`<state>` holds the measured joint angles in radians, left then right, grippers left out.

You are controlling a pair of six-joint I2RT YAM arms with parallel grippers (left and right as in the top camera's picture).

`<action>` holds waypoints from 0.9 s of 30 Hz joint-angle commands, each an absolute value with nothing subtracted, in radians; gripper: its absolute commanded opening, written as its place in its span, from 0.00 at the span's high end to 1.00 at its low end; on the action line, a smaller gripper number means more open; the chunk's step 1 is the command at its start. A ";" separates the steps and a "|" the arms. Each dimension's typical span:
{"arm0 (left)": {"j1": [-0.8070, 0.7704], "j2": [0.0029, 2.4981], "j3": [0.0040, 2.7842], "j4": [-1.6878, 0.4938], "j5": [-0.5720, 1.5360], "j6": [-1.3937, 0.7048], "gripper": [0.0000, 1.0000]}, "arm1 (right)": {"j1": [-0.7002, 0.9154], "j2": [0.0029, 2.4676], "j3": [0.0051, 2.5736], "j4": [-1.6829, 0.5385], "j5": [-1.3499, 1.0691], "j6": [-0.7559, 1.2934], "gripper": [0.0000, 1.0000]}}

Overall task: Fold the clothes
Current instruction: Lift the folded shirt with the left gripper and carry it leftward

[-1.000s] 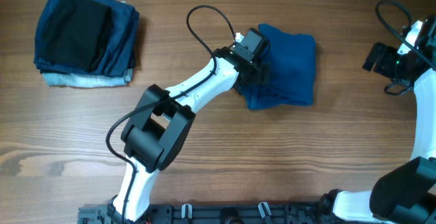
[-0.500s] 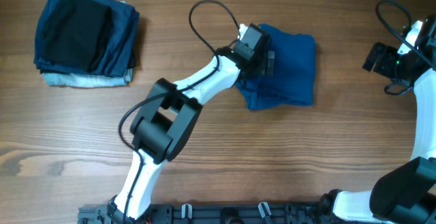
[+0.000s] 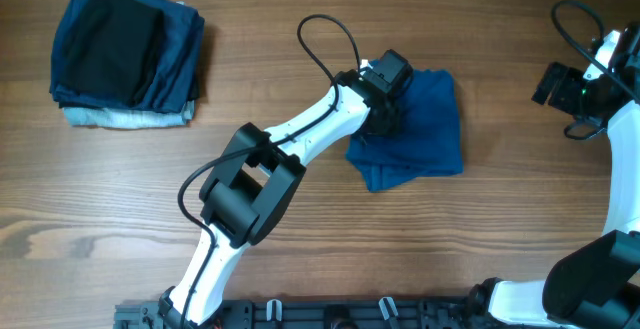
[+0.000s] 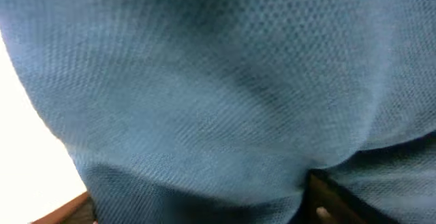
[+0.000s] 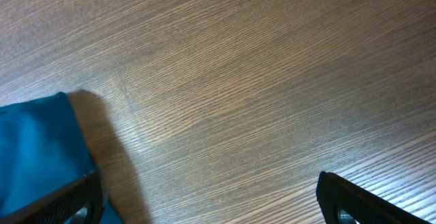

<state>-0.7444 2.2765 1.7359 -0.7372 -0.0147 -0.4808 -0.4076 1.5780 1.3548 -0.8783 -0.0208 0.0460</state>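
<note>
the clothes (image 3: 428, 127), one medium-blue shirt, lie as a compact bundle on the table (image 3: 470, 249), a little right of centre. the bundle is roughly square but untidy. its near-left corner spreads out in a loose flap and the edges do not line up, so i judge the folding well advanced but not finished.

left gripper (image 3: 387, 107): extends across the table and sits on the bundle's left edge. its wrist camera is filled with blue knit cloth pressed close, with only a dark part of a finger (image 4: 323, 198) showing at the bottom. whether the jaws pinch a layer or merely rest on the fabric cannot be told from these views. placement at the edge suits either gathering a layer to turn it over or pressing a fold flat.

right gripper (image 5: 208, 207): at the far right, apart from the bundle, jaws spread wide with only bare wood between them. a blue cloth edge, likely the same shirt, shows at the left of its wrist view. it appears held clear so as not to disturb the work.

a stack (image 3: 180, 69) of folded garments, a black garment (image 3: 120, 39) on top, sits at the far left, well apart from the bundle. it is presumably the place for finished pieces.
</note>
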 commanded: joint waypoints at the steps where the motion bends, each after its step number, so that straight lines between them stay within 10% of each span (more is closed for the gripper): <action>1: -0.729 2.364 1.665 -0.802 0.027 -0.452 0.28 | -0.405 1.565 1.359 -0.875 -0.007 0.059 0.00; 3: -0.713 2.364 1.665 -0.802 0.038 -0.452 0.44 | -0.405 1.565 1.359 -0.875 -0.007 0.059 0.00; 6: -0.709 2.364 1.665 -0.802 0.037 -0.452 0.96 | -0.405 1.565 1.359 -0.875 -0.007 0.060 0.01; 27: -0.625 2.065 1.720 -0.895 -0.081 -0.374 0.95 | -0.405 1.565 1.359 -0.875 -0.007 0.060 0.01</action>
<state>-0.6281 2.1002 1.7267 -0.8841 -0.0589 -0.3855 -0.4076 1.5780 1.3548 -0.8783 -0.0208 0.0490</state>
